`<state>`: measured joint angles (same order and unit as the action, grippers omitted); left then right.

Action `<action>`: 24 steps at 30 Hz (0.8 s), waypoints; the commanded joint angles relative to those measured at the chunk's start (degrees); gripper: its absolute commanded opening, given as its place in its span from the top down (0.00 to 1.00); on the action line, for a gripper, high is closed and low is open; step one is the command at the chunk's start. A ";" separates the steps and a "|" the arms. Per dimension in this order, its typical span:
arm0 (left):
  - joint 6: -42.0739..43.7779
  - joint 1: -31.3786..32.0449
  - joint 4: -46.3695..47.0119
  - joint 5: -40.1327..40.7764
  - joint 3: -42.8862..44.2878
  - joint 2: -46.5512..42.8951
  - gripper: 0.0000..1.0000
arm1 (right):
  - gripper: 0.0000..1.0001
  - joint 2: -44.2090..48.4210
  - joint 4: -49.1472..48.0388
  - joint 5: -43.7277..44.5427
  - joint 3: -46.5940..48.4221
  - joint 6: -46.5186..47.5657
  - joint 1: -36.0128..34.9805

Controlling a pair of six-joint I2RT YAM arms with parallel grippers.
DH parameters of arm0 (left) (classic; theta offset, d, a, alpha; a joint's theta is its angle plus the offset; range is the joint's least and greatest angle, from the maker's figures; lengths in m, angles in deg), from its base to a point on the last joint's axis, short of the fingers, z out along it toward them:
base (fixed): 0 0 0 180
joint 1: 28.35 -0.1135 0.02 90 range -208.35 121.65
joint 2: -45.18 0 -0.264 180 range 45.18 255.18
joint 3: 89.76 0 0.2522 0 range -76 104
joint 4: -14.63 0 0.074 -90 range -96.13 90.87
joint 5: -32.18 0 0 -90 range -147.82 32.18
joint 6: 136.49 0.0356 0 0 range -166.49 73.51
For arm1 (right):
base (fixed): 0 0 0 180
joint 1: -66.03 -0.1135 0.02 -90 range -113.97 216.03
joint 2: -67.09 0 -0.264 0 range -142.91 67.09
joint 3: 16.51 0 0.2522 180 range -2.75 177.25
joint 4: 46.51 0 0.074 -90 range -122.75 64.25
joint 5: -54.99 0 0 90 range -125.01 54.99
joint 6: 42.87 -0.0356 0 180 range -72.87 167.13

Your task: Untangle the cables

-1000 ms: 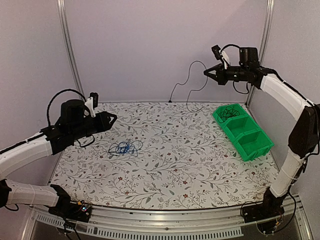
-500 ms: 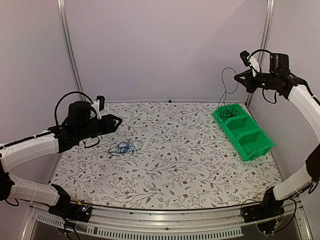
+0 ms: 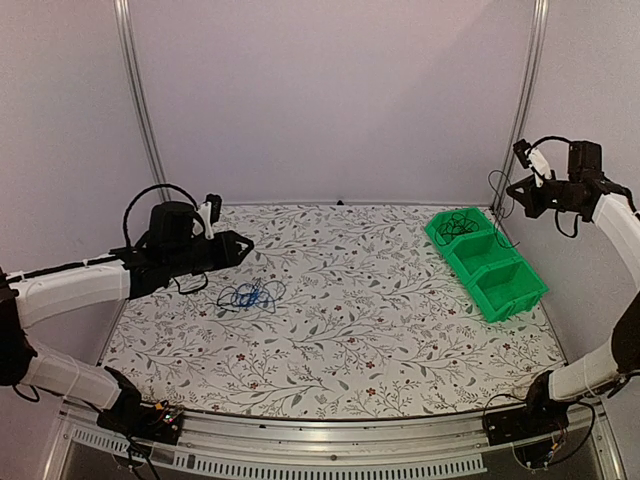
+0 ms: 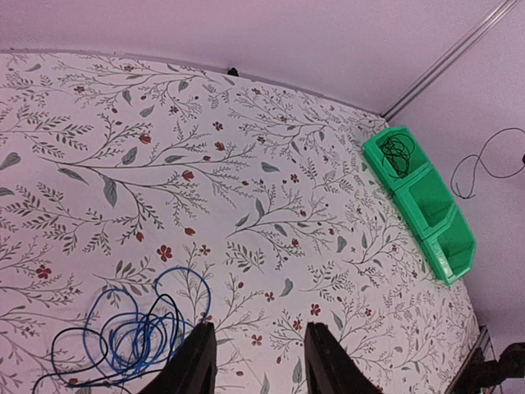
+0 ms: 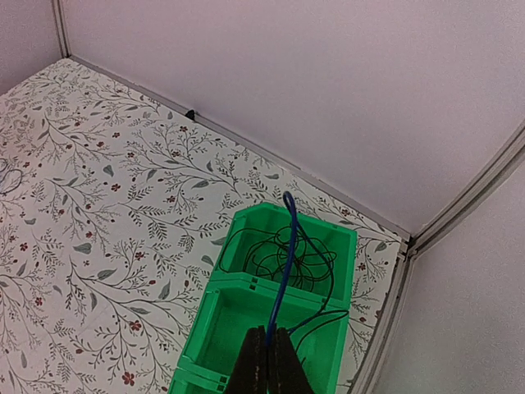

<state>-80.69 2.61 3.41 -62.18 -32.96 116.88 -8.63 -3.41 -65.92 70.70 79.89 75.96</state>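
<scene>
Lab cell; aluminium frame (image 3: pixel 141 100); plain walls (image 3: pixel 330 90)

Soft, even light fills all three views and gives the walls a lilac cast; no single source can be made out and nothing glares. Shadows on the patterned table (image 3: pixel 400 330) are faint and soft-edged. The overhead view is slightly grainy, its posts (image 3: pixel 140 110) leaning outward (a wide lens); the left wrist view keeps the cables (image 4: pixel 131 336) crisp

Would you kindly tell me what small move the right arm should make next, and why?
Probably opening the right fingers to release the held cable: they are shut on it above the green bin, and it already hangs by the middle compartment, next to the one where other black cables lie.
</scene>
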 commanded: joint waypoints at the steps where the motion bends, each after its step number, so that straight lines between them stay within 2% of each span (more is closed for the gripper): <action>1: 0.10 0.33 2.02 -1.27 1.78 0.71 0.64 | 1.00 0.10 -0.33 -2.10 -2.28 1.77 2.62; 14: -0.94 0.68 1.64 -1.19 0.90 0.22 0.64 | 1.00 -3.79 -1.42 -1.95 -4.68 1.96 4.04; 24: -1.31 0.94 1.32 -0.83 0.63 0.10 0.64 | 1.00 -7.84 -3.13 3.85 -4.42 1.29 4.56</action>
<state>-81.65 2.78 4.03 -62.96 -32.54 117.21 -15.10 -4.70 -65.14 66.25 81.59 79.74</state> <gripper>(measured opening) 0.361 0.020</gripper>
